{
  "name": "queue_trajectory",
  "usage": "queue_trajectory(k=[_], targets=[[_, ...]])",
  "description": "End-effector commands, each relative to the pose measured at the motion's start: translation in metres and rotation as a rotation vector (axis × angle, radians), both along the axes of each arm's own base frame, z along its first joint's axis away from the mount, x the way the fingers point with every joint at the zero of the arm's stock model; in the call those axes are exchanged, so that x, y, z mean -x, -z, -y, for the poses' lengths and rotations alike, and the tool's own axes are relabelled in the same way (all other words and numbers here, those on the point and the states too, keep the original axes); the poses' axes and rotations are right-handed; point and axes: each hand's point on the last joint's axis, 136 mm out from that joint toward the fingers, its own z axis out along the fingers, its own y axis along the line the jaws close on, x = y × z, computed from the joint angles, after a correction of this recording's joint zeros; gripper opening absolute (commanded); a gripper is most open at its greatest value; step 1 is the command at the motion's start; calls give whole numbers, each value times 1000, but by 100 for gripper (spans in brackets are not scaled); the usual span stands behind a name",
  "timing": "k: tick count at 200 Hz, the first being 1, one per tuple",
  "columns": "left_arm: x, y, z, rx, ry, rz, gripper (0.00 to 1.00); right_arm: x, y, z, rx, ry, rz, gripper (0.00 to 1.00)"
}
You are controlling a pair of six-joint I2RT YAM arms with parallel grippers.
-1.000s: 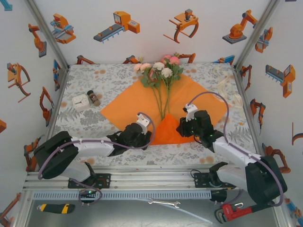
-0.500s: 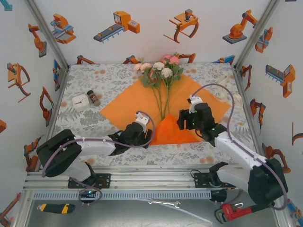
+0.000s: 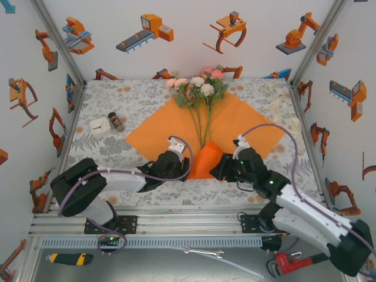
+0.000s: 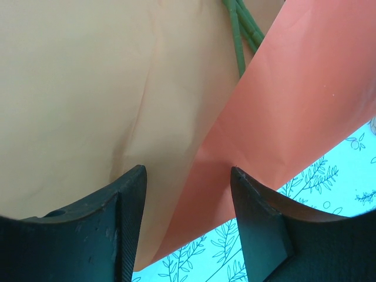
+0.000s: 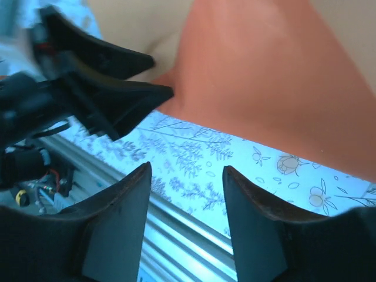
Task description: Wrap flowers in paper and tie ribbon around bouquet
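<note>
The orange paper (image 3: 161,132) lies as a diamond on the table, its near corner folded up into a raised flap (image 3: 205,160) over the stem ends. On it lie the flowers (image 3: 200,85), pink and cream heads at the far end, green stems (image 4: 241,35) running toward me. My left gripper (image 3: 181,170) (image 4: 188,170) is open, low at the flap's left edge, with the paper fold just beyond its tips. To the flap's right, my right gripper (image 3: 216,171) (image 5: 185,167) is open over the tablecloth, nothing between its fingers. The cream ribbon (image 3: 292,122) lies by the right wall.
A white box (image 3: 100,127) and a small dark bottle (image 3: 116,121) stand at the left of the table. The metal rail (image 5: 176,235) of the near edge runs just below the right gripper. A wrench (image 3: 288,262) and a knife (image 3: 69,257) lie below the table.
My right gripper has risen and moved left and nearer, beside the flap's right edge. The flap has not changed. The left gripper has barely shifted.
</note>
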Motion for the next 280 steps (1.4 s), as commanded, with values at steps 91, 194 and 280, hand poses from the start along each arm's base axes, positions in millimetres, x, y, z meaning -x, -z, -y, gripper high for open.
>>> queue_trajectory(k=[91, 194, 280], targets=[[21, -46, -14, -38, 26, 46, 64, -75, 79, 20, 308, 284, 58, 39], [3, -19, 24, -160, -27, 105, 59, -81, 63, 21, 290, 247, 20, 47], [-14, 8, 4, -137, -165, -29, 17, -5, 28, -18, -61, 67, -251, 58]])
